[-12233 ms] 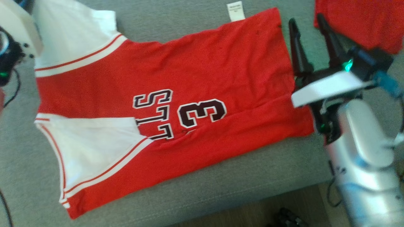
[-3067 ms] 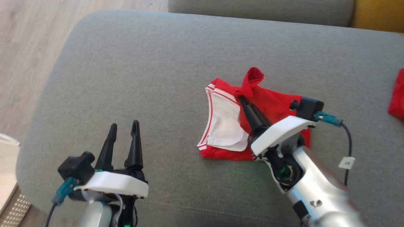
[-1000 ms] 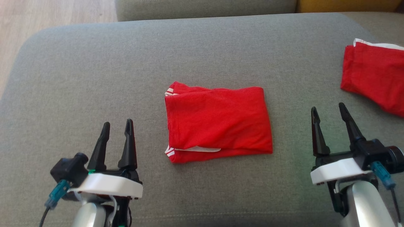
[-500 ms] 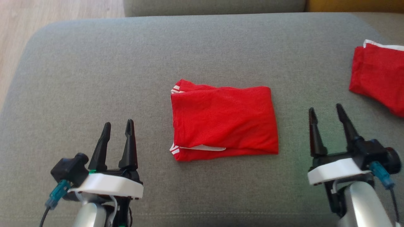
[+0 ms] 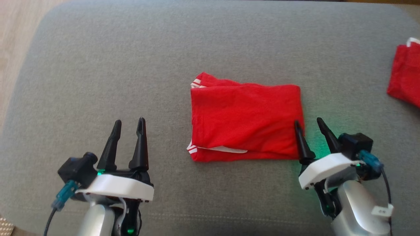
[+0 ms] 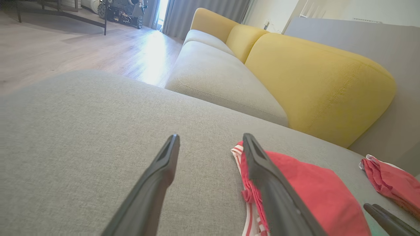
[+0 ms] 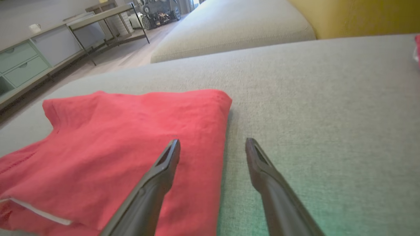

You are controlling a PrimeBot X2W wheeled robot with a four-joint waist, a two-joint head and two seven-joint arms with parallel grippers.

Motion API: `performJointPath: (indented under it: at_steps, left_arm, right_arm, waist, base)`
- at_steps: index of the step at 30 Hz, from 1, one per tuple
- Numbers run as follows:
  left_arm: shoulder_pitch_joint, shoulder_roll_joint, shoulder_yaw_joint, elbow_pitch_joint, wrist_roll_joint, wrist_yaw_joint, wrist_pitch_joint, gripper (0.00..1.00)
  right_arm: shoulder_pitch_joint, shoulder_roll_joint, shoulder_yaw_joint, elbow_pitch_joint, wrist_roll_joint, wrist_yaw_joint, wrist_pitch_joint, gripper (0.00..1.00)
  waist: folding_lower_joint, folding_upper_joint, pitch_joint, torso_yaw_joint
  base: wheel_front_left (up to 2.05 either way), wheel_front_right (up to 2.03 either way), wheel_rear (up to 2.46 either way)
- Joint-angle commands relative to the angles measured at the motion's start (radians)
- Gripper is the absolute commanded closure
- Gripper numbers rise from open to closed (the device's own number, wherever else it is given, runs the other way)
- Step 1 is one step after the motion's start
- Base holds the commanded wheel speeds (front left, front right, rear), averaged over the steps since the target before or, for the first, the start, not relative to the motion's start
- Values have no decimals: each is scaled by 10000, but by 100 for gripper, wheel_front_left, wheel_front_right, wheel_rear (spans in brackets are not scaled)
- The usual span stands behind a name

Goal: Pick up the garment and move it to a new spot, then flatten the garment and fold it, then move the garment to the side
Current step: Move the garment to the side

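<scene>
Red: 1 folded garment (image 5: pixel 246 121), 1 other garment (image 5: pixel 405 75); L gripper (image 5: pixel 129 120), R gripper (image 5: pixel 307 121) jaws open.

Overhead head, low wrists; common garment (image 5: pixel 246 121).

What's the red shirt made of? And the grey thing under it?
The red garment looks like thin, soft, matte cloth, maybe a jersey knit: it folds and creases limply. The grey cushion looks like coarse woven upholstery: a speckled weave and a stitched seam show.
</scene>
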Motion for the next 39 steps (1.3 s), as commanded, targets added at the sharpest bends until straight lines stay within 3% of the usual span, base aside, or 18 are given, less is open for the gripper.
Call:
performJointPath:
  at_steps: [1,10,11,12,13,14,21,27,34,39]
  left_arm:
    - [-384,26,275,-291,19,-12,-122,0]
    - [-486,26,261,-271,-15,-13,-122,0]
    - [-496,26,262,-272,-15,-6,-122,0]
    - [-502,26,265,-273,-14,2,-122,0]
    - [-502,26,265,-273,-14,2,-122,0]
    - [-504,26,271,-275,-11,7,-122,0]
    - [-510,26,342,-359,-25,42,-122,0]
    - [-520,26,391,-567,6,-18,-122,0]
    - [-908,26,259,-950,205,-178,-122,0]
    - [-1852,26,-21,-1130,813,-552,-122,0]
  right_arm:
    - [-432,-17,269,22,49,-9,14,0]
    - [-1224,-17,393,1485,110,-9,-58,0]
    - [-1280,-17,475,1625,123,-9,-41,9]
    - [-1339,-17,533,1752,92,-9,-51,83]
    - [-1339,-17,533,1752,92,-9,-51,83]
    - [-1394,-17,587,1867,-17,-9,-87,100]
    - [-1687,-17,650,2472,-1834,-9,-482,100]
    - [-2185,-281,690,2274,-2953,-9,-764,100]
    - [-3359,-1180,1461,1805,-3227,-9,-530,100]
    - [-4753,-2389,1817,1425,-2751,-9,-2,100]
  waist:
    - [0,0,128,142]
    - [0,0,334,402]
    - [0,0,342,404]
    - [0,0,345,396]
    - [0,0,345,396]
    - [0,0,343,382]
    - [0,0,212,86]
    - [0,0,58,-489]
    - [0,0,293,-1497]
    - [0,0,1081,-2361]
  base:
    - [0,0,0]
    - [0,0,0]
    - [0,0,0]
    - [0,0,0]
    - [0,0,0]
    - [0,0,0]
    - [0,0,0]
    - [0,0,0]
    - [0,0,0]
    - [0,0,0]
